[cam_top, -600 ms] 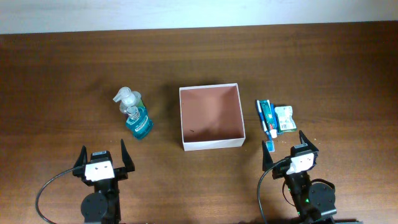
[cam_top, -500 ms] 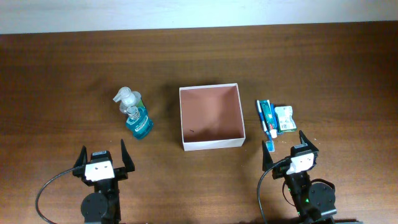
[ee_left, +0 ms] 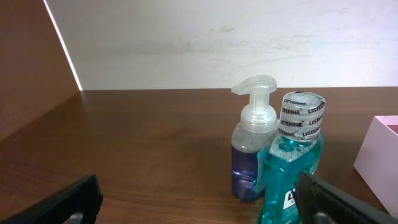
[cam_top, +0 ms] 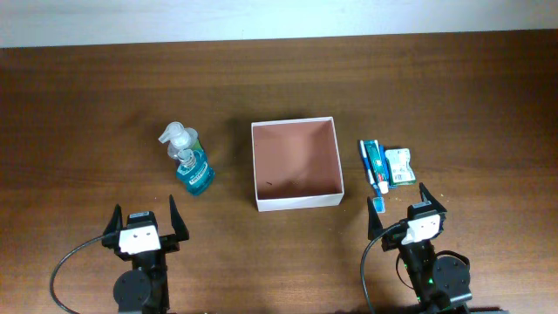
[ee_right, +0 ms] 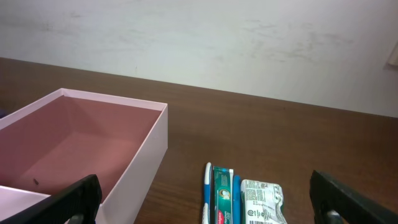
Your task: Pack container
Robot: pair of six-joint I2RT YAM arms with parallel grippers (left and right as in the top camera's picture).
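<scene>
**A:** Where is the box?

**B:** The box [cam_top: 298,201] sits about the middle of the bench [cam_top: 453,96]. Its top is open, and there is only a small dark speck on its reddish floor.

**A:** What lies around it?

**B:** Toward the bench's right edge, just beside the box, a toothpaste pack [cam_top: 374,162] and a green-and-white packet [cam_top: 400,166] lie side by side, a blue toothbrush between them. Toward the left edge, apart from the box, a clear pump bottle [cam_top: 177,139] and a teal mouthwash bottle [cam_top: 193,174] stand upright against each other.

**A:** And the pincers?

**B:** Both are at the near edge. The left pincer [cam_top: 144,206] is released, fingers spread wide and grasping nothing, on the near side of the bottles. The right pincer [cam_top: 397,197] is likewise released and empty, just short of the toothpaste pack. A small blue-and-white thing [cam_top: 377,204] I cannot make out lies by one finger.
</scene>
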